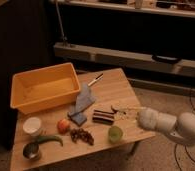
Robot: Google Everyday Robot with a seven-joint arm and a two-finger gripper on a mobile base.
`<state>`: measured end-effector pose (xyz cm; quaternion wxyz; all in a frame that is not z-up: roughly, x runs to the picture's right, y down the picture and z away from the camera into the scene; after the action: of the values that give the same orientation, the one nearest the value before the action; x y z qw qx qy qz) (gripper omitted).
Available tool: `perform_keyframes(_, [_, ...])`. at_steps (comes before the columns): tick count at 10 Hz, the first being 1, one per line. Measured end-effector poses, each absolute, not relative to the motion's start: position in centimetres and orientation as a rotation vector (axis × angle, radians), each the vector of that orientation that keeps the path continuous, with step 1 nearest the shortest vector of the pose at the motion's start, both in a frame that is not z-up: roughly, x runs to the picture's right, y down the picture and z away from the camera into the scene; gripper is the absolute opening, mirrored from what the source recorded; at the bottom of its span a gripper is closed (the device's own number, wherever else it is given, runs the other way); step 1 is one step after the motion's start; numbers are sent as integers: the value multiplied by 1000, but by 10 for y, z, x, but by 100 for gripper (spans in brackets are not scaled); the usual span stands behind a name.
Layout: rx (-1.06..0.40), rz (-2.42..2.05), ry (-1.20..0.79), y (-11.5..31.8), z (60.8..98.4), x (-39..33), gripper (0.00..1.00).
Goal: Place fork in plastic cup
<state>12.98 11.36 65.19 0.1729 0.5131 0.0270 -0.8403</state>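
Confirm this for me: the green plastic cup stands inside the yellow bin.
Not right. The camera view shows the plastic cup standing on the table near its front edge, outside the yellow bin. The gripper is just behind the cup, by the fork.

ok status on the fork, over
end effector well above table, by the fork. fork not in plastic cup yet. dark striped block beside it, cup approach looks open.

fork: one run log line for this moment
gripper: by fork, right side of table | plastic cup: upright near front edge | fork not yet in cup
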Motion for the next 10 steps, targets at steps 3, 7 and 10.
perform_keyframes(3, [1427,-2294,64,139,646,130,0])
perform_keyframes(7, [1418,-2204,-10,186,658,123,0])
perform_keyframes(10, [1434,-2180,-49,203,671,127,0])
